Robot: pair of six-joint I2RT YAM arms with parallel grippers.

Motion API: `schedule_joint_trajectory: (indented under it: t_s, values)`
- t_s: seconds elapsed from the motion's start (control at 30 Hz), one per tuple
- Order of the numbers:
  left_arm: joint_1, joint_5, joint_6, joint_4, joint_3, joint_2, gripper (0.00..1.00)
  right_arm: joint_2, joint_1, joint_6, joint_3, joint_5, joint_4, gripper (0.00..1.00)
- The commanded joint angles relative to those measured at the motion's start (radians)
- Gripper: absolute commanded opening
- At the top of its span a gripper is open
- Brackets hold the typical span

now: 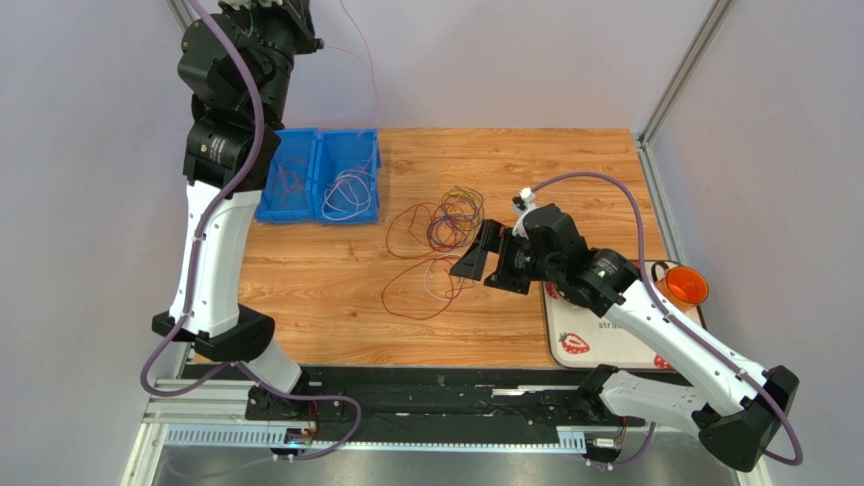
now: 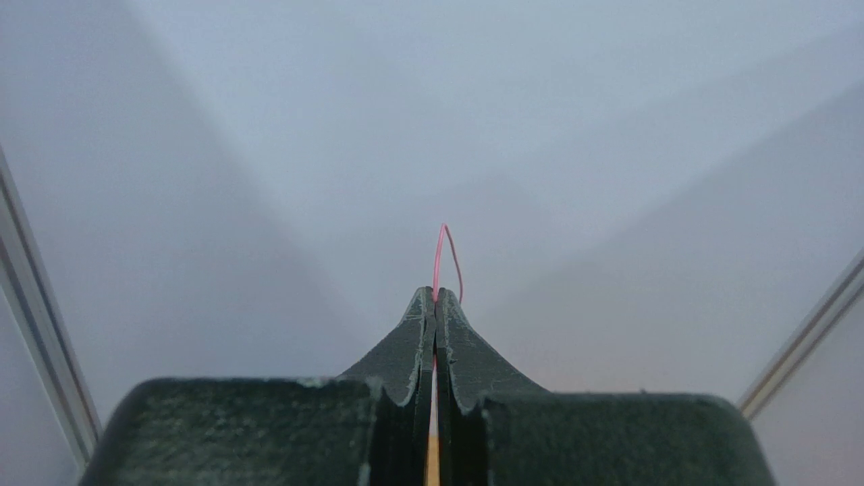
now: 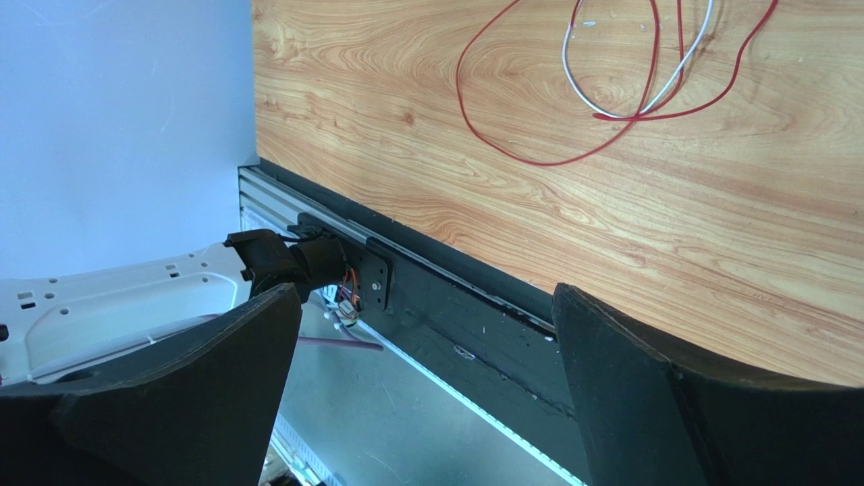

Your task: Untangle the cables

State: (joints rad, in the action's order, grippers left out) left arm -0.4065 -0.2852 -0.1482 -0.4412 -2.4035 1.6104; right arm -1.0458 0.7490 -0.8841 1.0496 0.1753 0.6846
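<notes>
Cables (image 1: 441, 235): lay tangled mid-desk (image 1: 325, 294), red, purple and white loops overlapping. Left pincer (image 2: 435, 304): raised high near the back wall, clenched on 1 pink strand (image 2: 447, 253). Right pincer (image 1: 472, 251): released, jaws spread wide, hovered just beside the tangle. Held more loops in both compartments: blue bin (image 1: 304, 217), left of the tangle.

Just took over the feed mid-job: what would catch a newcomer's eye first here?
The left end effector, raised high at the back left, is shut on one thin pink cable. Centred on the wooden table lies a tangle of coloured cables, with the right end effector open beside it.
</notes>
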Motion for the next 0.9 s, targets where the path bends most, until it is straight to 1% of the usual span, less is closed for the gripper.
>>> schedule_joint_trajectory:
  t_s: [0.0,0.2,0.33,0.53,0.73,0.87]
  values:
    - [0.014,-0.045,0.076,0.174,-0.009,0.014,0.00,0.033,-0.005,0.022,-0.010,0.013,-0.037,0.99]
    - [0.064,-0.054,0.076,0.197,-0.016,0.060,0.00,0.047,-0.004,0.014,-0.030,0.016,-0.034,0.99]
    - [0.097,-0.046,0.062,0.226,0.046,0.065,0.00,0.053,-0.004,0.014,-0.037,0.012,-0.031,0.99]
    - [0.161,-0.014,0.007,0.245,0.102,0.101,0.00,0.053,-0.004,0.011,-0.049,0.007,-0.025,0.99]
    - [0.196,-0.008,-0.040,0.275,0.141,0.151,0.00,0.049,-0.005,0.007,-0.062,0.006,-0.022,0.99]
    - [0.213,0.017,-0.070,0.277,0.129,0.206,0.00,0.052,-0.004,0.004,-0.072,0.001,-0.020,0.99]
